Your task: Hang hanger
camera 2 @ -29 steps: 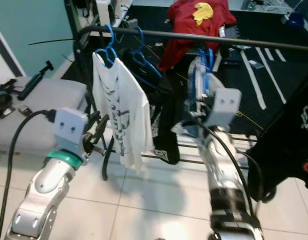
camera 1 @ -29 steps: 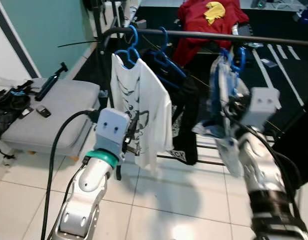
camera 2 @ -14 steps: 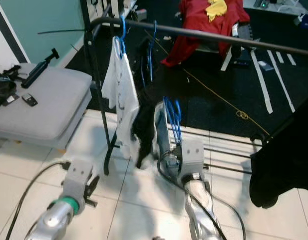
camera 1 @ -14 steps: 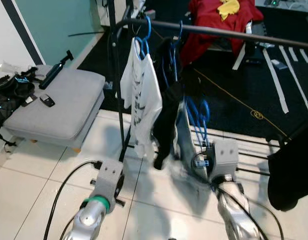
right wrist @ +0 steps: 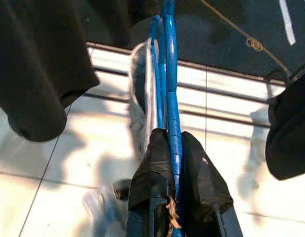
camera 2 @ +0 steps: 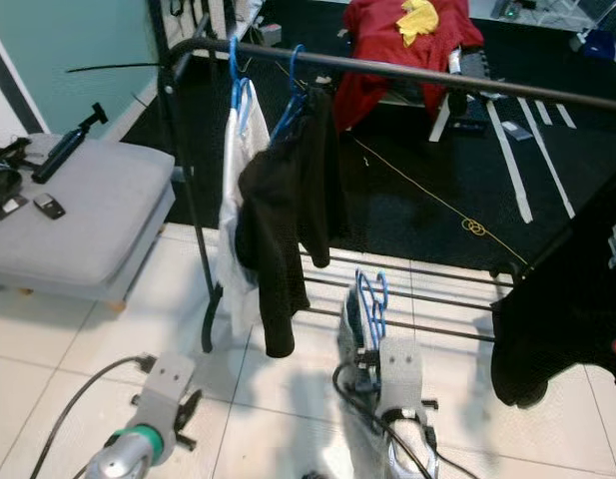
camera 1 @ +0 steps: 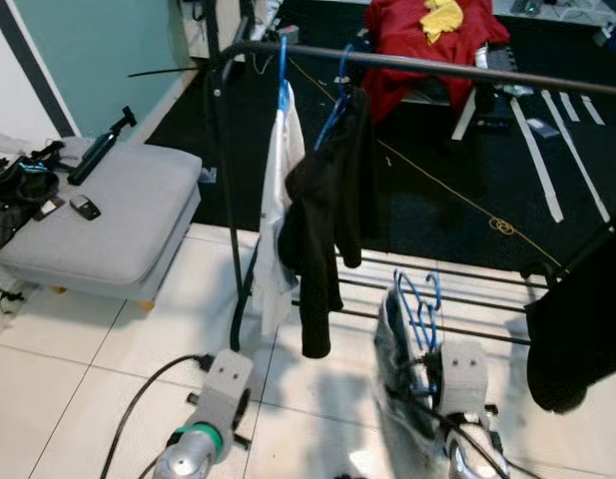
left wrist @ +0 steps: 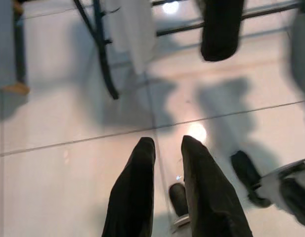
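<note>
White tile floor (camera 1: 48,399), running into dark carpet behind a black rail (camera 1: 437,65) that crosses the scene high up.

Your right gripper (right wrist: 173,148) sits low, well under the rail, fingers pinched on a blue hanger (right wrist: 168,84) with a pale garment (camera 1: 395,369) draped from it. Your left gripper (left wrist: 164,163) hangs idle over the tiles, fingers narrowly apart and holding nothing.

Risks, as I judge them:
- The lift to the rail is long. The garment could swing and slide off the hanger.
- The hold is on the hanger's thin bar, so it may twist between the fingers and bring the hook up turned away from the rail.
- The rack's lower bars (camera 1: 467,299) lie just beyond the gripper, and the cloth may snag there.

On the rail already: a white shirt (camera 1: 280,200) and a black garment (camera 1: 327,210), both on blue hangers at the left end. Open rail lies to their right. Another dark garment (camera 1: 577,329) hangs at the far right. A grey cushion (camera 1: 108,215) with small gear on it stands well left.
</note>
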### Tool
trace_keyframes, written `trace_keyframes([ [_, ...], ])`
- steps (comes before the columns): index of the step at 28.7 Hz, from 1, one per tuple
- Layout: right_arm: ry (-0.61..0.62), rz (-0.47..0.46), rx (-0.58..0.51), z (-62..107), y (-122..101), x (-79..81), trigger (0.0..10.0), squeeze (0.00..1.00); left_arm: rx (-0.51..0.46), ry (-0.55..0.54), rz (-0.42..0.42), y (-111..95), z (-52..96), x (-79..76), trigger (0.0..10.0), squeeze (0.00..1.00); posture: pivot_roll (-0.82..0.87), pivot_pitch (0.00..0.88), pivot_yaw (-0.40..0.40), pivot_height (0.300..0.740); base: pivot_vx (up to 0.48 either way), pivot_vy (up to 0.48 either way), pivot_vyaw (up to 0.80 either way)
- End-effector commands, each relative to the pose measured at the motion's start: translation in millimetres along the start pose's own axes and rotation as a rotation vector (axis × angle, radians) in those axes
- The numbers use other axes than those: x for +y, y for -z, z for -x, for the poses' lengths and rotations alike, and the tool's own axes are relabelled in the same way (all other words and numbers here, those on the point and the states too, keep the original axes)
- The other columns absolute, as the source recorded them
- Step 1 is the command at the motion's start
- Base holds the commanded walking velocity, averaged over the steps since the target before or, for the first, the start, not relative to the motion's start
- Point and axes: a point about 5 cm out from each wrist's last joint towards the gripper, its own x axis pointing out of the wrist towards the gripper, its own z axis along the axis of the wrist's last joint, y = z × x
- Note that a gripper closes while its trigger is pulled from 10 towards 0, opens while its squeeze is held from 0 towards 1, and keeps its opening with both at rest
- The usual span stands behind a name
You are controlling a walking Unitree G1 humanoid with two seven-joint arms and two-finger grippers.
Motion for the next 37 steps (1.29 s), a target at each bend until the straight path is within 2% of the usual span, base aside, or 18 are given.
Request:
trace_keyframes([
  [1, -0.059, -0.011, -0.025, 2.0, -3.7, 7.3, 10.0, 0.0, 0.037, -0.048, 0.007, 17.0, 4.3, 7.6, 10.0, 0.0, -0.14, 0.102, 0.056, 0.74, 0.0, 0.0, 0.0],
  [6, -0.122, -0.017, -0.011, 4.2, 0.8, 16.4, 10.0, 0.0, -0.036, -0.058, -0.026, 14.9, 4.6, 11.1, 10.0, 0.0, -0.14, 0.098, 0.059, 0.74, 0.0, 0.0, 0.0],
  [12, -0.138, -0.014, -0.027, -3.0, -2.3, 23.3, 10.0, 0.0, -0.03, -0.032, -0.002, 15.0, 3.1, 7.0, 10.0, 0.0, -0.14, 0.095, 0.057, 0.74, 0.0, 0.0, 0.0],
  [31, -0.152, -0.017, -0.037, -8.3, -4.3, 24.4, 10.0, 0.0, -0.08, -0.044, 0.007, 11.7, 0.0, 7.9, 10.0, 0.0, -0.13, 0.091, 0.057, 0.74, 0.0, 0.0, 0.0],
  [37, -0.151, -0.017, -0.041, -9.3, -4.0, 24.0, 10.0, 0.0, -0.104, -0.02, 0.007, 9.3, -0.1, 5.7, 10.0, 0.0, -0.13, 0.088, 0.058, 0.74, 0.0, -0.334, 0.0],
])
